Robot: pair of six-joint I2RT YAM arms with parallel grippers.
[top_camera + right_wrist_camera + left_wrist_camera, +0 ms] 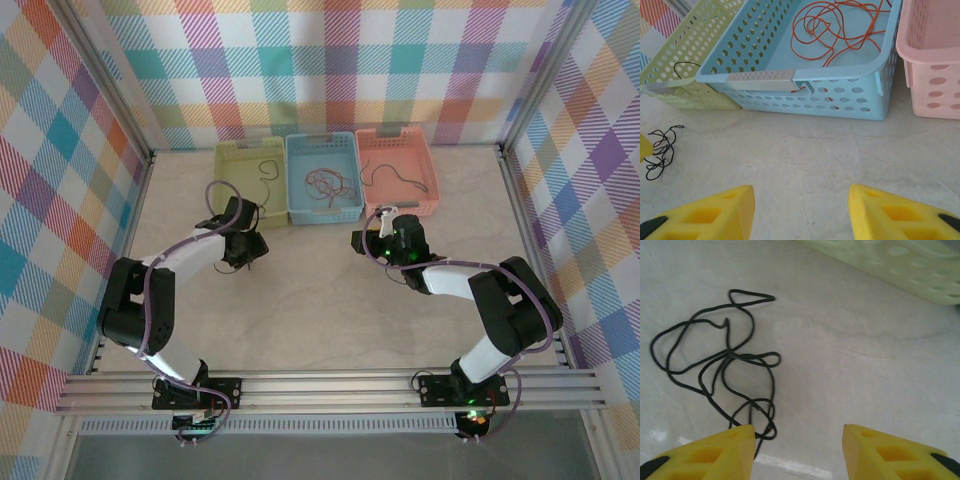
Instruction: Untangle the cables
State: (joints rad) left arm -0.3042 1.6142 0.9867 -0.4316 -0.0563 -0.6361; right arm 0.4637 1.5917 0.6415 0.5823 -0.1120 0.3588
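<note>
left gripper (799,440): jaws apart, nothing btw. them; it hangs low over the tabletop (865,365), just in front of the green basket (900,265).
right gripper (801,200): jaws apart too, empty; it faces the near wall of the blue basket (840,100), above bare tabletop.
black cable (720,365): lies loose on the tabletop in several crossing loops, outside the baskets. Its lowest loop is just beside the tip of the left finger (715,450); touching or not, I cannot tell. From the right wrist it shows at the far left, in front of the green basket.
red-orange cable (835,30): curled inside the blue basket, mostly in the near half.
baskets: three in a row at the far side, side by side: green at left, blue in the middle, pink basket (935,90) at right.
second dark cable (685,67): thin loop at the green basket's near rim; seems to hang over it, but the view is small.
pink basket content: one thin dark wire (395,172) in the top view; colour unclear.
</note>
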